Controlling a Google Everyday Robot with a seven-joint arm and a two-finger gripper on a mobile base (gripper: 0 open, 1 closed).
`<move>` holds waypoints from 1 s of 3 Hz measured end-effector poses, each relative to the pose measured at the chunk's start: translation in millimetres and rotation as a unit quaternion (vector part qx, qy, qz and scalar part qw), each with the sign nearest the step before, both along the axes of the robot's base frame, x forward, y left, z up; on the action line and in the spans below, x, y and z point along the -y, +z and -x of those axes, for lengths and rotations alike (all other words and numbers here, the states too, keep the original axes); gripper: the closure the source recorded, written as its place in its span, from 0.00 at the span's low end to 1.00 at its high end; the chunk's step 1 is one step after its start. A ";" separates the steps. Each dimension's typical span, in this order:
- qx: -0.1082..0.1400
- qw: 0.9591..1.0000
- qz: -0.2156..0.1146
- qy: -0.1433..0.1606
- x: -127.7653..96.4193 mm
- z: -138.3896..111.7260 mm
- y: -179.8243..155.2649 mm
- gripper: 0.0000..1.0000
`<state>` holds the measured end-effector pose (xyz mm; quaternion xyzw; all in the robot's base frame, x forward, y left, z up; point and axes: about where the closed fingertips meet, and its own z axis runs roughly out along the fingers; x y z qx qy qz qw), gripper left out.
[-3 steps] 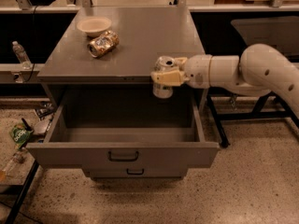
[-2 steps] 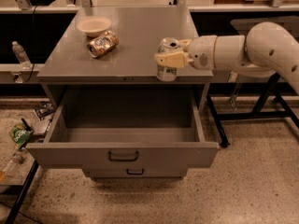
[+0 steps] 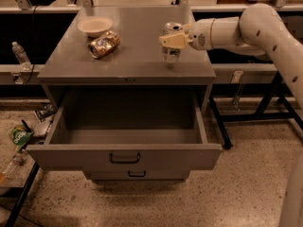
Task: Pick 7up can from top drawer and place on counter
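Note:
My gripper [image 3: 171, 40] reaches in from the right on a white arm and is shut on the 7up can [image 3: 171, 53], a small silver-white can with a silver top. The can is upright over the right part of the grey counter [image 3: 137, 37], at or just above its surface; I cannot tell if it touches. The top drawer [image 3: 124, 156] is pulled wide open below the counter, and its inside shows nothing in it. Its dark bar handle is on the front.
A dented orange-brown and gold can [image 3: 104, 44] lies on the counter's left part, next to a pale shallow bowl [image 3: 94, 26]. A shorter drawer front [image 3: 137, 175] sits below the open drawer. A plastic bottle [image 3: 20, 55] and litter are at the left.
My gripper has carried the 7up can up and farther back, from the counter's front right corner to over the counter's right part. The drawer and other objects have not moved.

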<state>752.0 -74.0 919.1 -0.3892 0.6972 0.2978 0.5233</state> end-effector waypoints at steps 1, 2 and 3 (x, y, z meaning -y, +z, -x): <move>0.007 1.000 0.002 -0.023 -7.3 -37.1 -6.2 0.97; 0.009 0.999 -0.008 -0.037 -8.6 -52.4 -10.0 0.75; 0.019 0.999 -0.010 -0.050 -11.2 -64.0 -14.4 0.43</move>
